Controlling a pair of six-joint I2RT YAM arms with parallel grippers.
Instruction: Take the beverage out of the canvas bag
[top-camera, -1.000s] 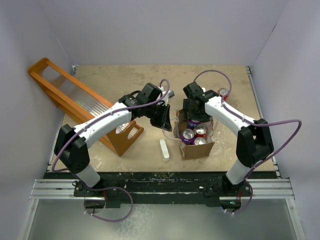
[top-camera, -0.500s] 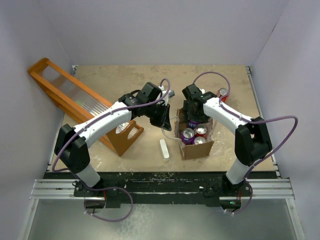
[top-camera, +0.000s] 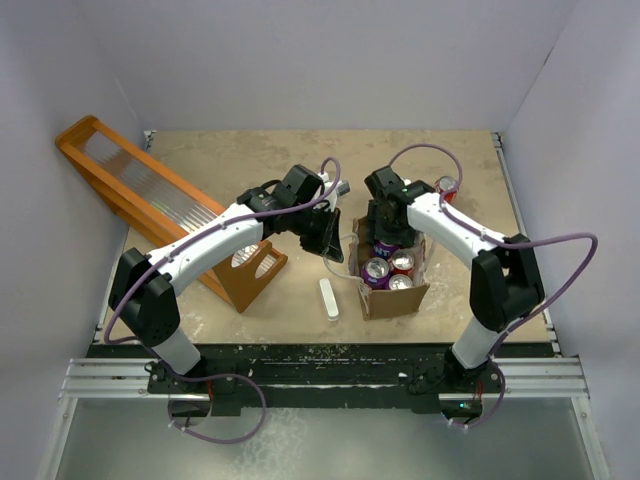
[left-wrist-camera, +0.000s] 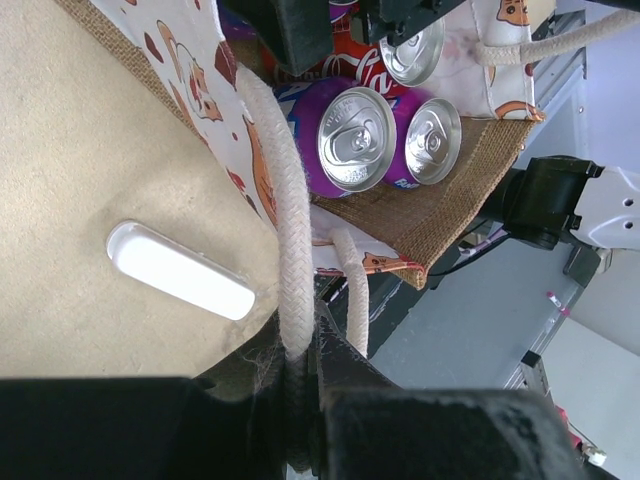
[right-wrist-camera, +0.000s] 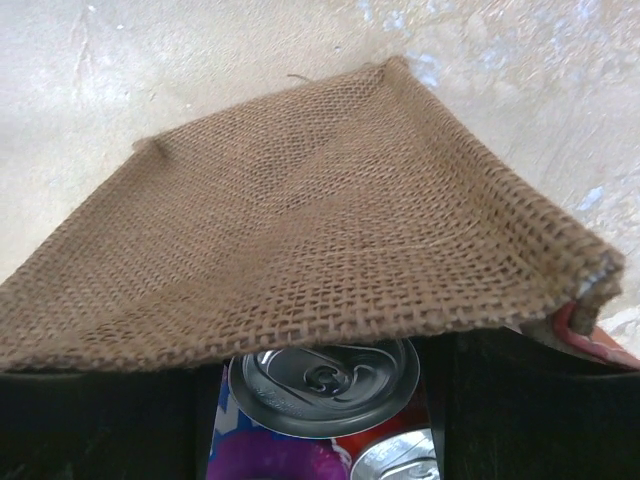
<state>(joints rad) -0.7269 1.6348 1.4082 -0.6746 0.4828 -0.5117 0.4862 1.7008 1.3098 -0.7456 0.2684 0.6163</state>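
Lowered into boxy brown canvas bag (top-camera: 396, 300), right gripper's (top-camera: 384, 236) parted jaws straddle purple can (right-wrist-camera: 322, 378); left gripper (left-wrist-camera: 300, 375) clamps white rope handle (left-wrist-camera: 285, 200).

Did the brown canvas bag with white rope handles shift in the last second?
No. In the top view the brown canvas bag keeps the same gap to the small white oblong block lying to its left.
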